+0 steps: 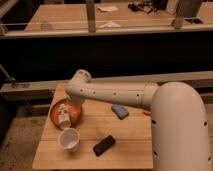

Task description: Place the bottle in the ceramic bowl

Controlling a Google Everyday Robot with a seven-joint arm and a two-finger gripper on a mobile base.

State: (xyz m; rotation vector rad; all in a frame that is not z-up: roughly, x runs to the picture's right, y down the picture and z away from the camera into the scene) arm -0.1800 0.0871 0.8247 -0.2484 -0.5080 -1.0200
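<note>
The orange-red ceramic bowl [56,111] sits at the left edge of the wooden table [130,145]. The small whitish bottle [64,116] lies inside the bowl, tilted toward the bowl's front rim. My white arm reaches in from the right and bends down over the bowl. My gripper [74,104] is at the bowl's right side, just above and beside the bottle, mostly hidden behind the arm's wrist.
A white paper cup [70,139] stands just in front of the bowl. A black flat object [104,145] lies at the table's front middle. A blue object [119,111] lies at the centre under the arm. A dark counter and rail run behind the table.
</note>
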